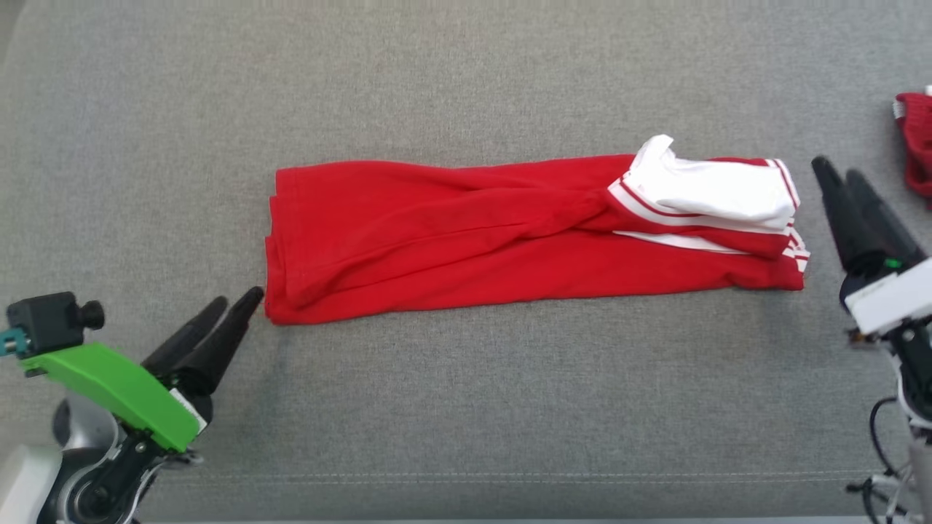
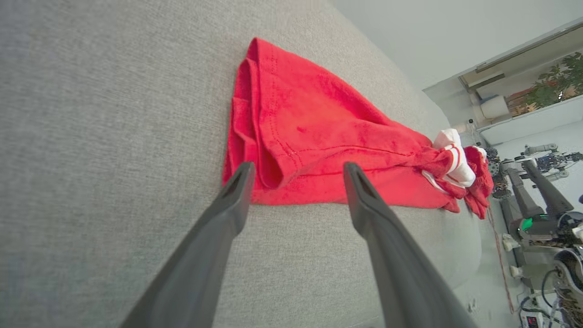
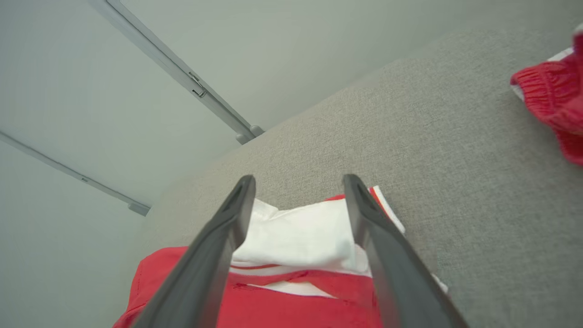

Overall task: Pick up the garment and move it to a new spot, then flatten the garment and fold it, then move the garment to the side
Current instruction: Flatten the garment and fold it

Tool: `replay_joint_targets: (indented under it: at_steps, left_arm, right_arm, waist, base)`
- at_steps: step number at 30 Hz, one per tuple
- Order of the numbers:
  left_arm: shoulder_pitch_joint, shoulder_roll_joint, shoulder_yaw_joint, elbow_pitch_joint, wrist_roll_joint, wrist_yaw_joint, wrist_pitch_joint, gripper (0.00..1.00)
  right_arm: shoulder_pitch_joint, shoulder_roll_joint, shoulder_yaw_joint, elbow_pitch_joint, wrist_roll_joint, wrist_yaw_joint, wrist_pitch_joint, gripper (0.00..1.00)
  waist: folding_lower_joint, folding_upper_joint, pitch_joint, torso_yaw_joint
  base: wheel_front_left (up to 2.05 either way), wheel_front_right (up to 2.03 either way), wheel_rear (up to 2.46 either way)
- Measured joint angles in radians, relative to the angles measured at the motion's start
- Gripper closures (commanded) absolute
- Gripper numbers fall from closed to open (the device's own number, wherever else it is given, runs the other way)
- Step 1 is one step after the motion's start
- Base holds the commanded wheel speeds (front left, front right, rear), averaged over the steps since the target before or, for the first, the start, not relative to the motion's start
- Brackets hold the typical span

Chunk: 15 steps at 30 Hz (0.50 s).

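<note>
cushion (image 1: pixel 466 80): big grey fabric surface under everything. Looks a bit grippy, so cloth could drag on it.
shirt (image 1: pixel 473 240): red, folded into a long strip running left to right across the middle of the frame. My guess is it needs one more end-to-end fold before it goes to the side.
left pincer (image 1: pixel 237 297): lower left, jaws wide with nothing in them, tips just beside the strip's lower left corner.
right pincer (image 1: pixel 836 169): right edge, also wide and empty, just beside the strip's right end.
sleeve (image 1: pixel 717 193): white with red stripes, bunched on top at the right end, one corner poking up.
second red piece (image 1: pixel 919 145): upper right edge, well apart from the strip.
risk 1: pinching only the top layer at either end, so the lower layers slide and the strip comes undone.
risk 2: that loose sleeve flopping out once the right end gets lifted.
risk 3: the right arm swinging wide and snagging the second piece.
</note>
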Motion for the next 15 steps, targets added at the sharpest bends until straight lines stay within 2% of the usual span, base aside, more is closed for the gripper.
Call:
replay_joint_targets:
  at_steps: [3,6,15]
  left_arm:
    - [0.028,0.033,0.012,-0.014,0.092,0.007,-0.049,0.00]
    - [0.066,0.050,0.016,-0.039,0.176,0.030,-0.099,0.00]
    - [0.159,0.036,-0.025,-0.106,0.358,0.112,-0.220,0.00]
  right_arm:
    - [0.068,0.041,-0.002,-0.014,0.008,-0.016,-0.029,0.00]
    - [0.145,0.093,0.010,-0.018,0.038,-0.018,-0.048,0.00]
    - [0.314,0.208,-0.019,0.023,0.103,-0.042,-0.140,0.00]
  waist:
    - [0.0000,0.0000,-0.028,-0.008]
    - [0.0000,0.0000,-0.054,-0.020]
    - [0.0000,0.0000,-0.095,-0.063]
  base:
    - [0.00,0.00,0.00]
    - [0.00,0.00,0.00]
    - [0.00,0.00,0.00]
